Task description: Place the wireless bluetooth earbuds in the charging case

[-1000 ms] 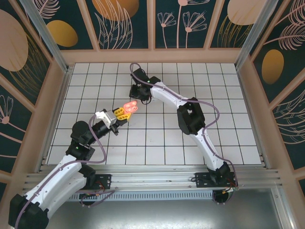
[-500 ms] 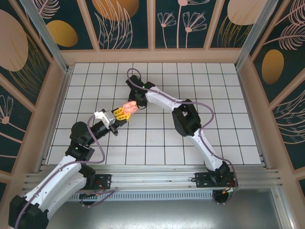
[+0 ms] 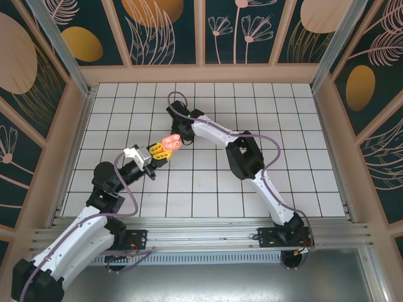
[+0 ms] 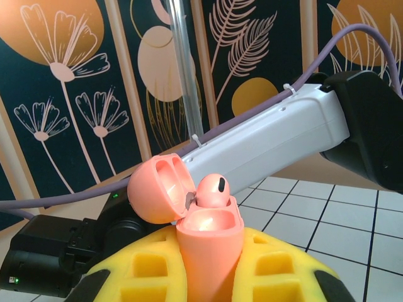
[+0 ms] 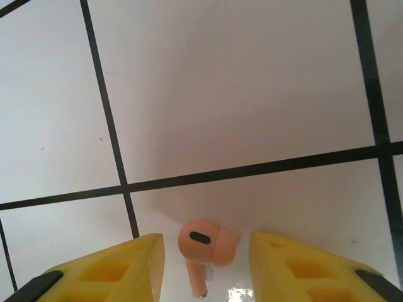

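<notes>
My left gripper [image 4: 211,277] is shut on a salmon-pink charging case [image 4: 211,242], held upright between the yellow fingers [image 4: 141,270]. Its lid [image 4: 157,189] is hinged open to the left. One pink earbud [image 4: 217,187] sits in the case's far slot, head up. In the top view the case [image 3: 170,141] is above the table's middle-left, with the left gripper [image 3: 160,150] to its left. My right gripper [image 3: 178,126] hangs just beyond the case, pointing down. It [image 5: 204,251] is open, and a second pink earbud [image 5: 204,244] lies on the tile between its fingers [image 5: 107,274], touching neither.
The white tiled table [image 3: 283,157] is fenced by tan walls [image 3: 72,126] and aluminium posts. The right arm's white forearm [image 4: 271,135] and purple cable [image 4: 352,34] pass close behind the held case. The right arm's elbow [image 3: 242,157] stands over the table's middle.
The right arm has lowered and turned slightly, bringing its gripper down close beside the held case. The left gripper and case have shifted only slightly.
</notes>
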Motion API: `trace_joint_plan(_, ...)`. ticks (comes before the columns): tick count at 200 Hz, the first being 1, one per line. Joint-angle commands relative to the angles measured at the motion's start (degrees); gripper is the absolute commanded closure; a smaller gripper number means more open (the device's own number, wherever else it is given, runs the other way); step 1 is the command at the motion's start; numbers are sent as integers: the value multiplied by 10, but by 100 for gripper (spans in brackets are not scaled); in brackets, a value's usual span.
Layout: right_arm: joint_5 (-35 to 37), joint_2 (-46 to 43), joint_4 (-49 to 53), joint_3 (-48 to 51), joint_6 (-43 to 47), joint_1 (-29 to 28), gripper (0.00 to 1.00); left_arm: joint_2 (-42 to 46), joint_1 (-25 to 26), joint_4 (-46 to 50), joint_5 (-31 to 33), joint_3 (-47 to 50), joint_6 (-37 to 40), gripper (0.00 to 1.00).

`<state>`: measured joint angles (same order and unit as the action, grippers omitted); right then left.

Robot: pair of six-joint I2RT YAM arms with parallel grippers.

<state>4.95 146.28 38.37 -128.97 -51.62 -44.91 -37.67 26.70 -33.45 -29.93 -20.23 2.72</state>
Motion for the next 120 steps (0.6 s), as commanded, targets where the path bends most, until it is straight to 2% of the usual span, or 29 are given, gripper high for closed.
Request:
trace_joint_plan(1, 12, 23, 3, -18, -7, -4, 62, 11, 4, -30, -10, 5, -8, 100)
trace_joint_plan(43, 9, 29, 5, -22, 7, -4, 67, 13, 3, -30, -10, 5, -10, 100)
trace_joint_plan(86, -1, 28, 18, -29, 34, -3, 79, 14, 3, -28, -7, 7, -12, 100)
trace_joint_plan(120, -5, 10, 28, -27, 51, 1, 81, 19, 3, -24, -5, 5, -13, 100)
